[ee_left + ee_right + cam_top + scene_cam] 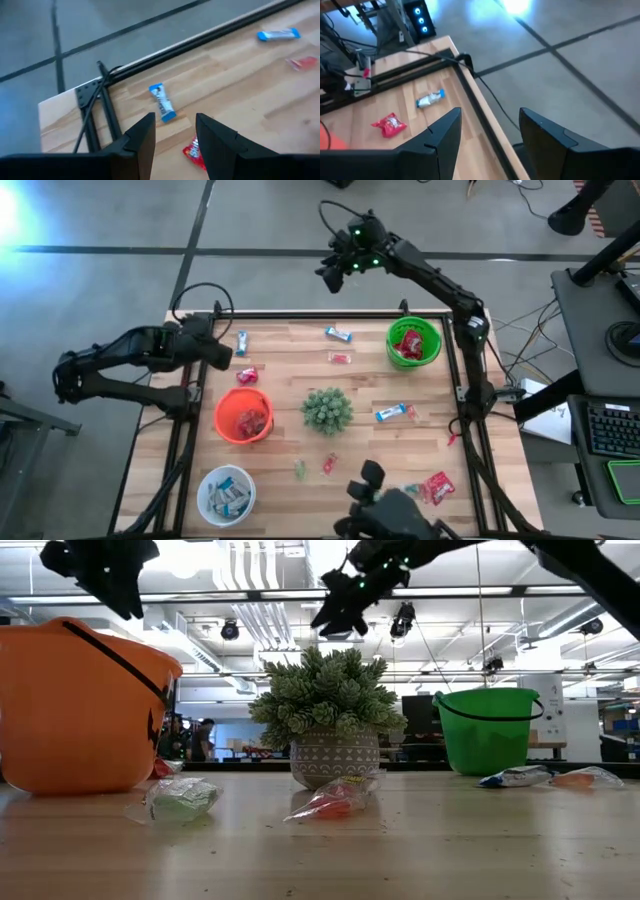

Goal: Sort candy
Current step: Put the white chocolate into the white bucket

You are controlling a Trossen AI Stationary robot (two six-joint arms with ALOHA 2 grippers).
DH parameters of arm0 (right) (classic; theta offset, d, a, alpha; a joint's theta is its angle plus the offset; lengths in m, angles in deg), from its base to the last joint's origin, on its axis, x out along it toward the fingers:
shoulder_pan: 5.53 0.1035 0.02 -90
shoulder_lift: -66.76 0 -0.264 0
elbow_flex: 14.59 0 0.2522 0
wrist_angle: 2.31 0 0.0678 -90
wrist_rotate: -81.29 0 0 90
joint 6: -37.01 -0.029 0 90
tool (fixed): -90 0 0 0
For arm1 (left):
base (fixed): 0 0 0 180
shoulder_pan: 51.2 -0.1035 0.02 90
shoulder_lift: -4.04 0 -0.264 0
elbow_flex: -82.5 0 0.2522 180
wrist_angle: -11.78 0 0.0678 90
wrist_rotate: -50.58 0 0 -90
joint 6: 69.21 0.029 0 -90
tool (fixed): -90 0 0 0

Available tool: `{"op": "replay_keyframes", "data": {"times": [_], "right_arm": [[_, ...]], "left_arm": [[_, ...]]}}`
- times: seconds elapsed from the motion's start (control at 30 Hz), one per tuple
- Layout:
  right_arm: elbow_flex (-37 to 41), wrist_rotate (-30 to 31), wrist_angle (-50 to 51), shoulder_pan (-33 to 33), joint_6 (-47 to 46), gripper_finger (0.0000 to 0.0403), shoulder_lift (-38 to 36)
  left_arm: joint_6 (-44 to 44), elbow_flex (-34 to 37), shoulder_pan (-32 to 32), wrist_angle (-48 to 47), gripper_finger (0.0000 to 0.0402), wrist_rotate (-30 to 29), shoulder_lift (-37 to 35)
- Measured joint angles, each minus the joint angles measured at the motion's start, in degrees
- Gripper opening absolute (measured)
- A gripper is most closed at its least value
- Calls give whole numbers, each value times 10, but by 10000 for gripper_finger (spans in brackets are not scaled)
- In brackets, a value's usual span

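Candy lies scattered on the wooden table (pixel 290 380): a blue-and-white bar (pixel 162 102) and a red packet (pixel 194 150) near the far left corner, and another bar (pixel 338 334) and red packet (pixel 340 358) farther right. More lie near the front (pixel 437 487). My left gripper (pixel 175 135) hangs open above the far left corner, left of the red packet, touching nothing. My right gripper (pixel 335 272) is open too, high up beyond the table's far edge. An orange bowl (pixel 243 415), a green bowl (pixel 413 343) and a white bowl (pixel 226 493) each hold sweets.
A spiky green plant in a pot (pixel 327 409) stands mid-table between the bowls. A black frame rail (pixel 200 42) runs along the table's far edge, with upright posts at the corners (pixel 470 330). A desk with a keyboard (pixel 610 430) is off to the right.
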Motion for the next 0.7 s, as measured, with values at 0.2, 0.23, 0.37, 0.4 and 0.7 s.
{"op": "replay_keyframes", "data": {"times": [0.2,0.23,0.37,0.4,0.7], "right_arm": [[0,16,-2,1,-15,189,32],[0,24,-2,1,-16,189,36],[0,46,-1,0,-17,189,50],[0,45,1,-1,-16,189,51],[-1,45,45,-9,8,225,59]], "left_arm": [[-27,0,-79,2,123,1,5],[-28,0,-91,4,123,7,8],[10,-1,-130,22,123,14,18],[26,-1,-136,31,123,15,22],[136,-1,-167,132,123,48,50]]}}
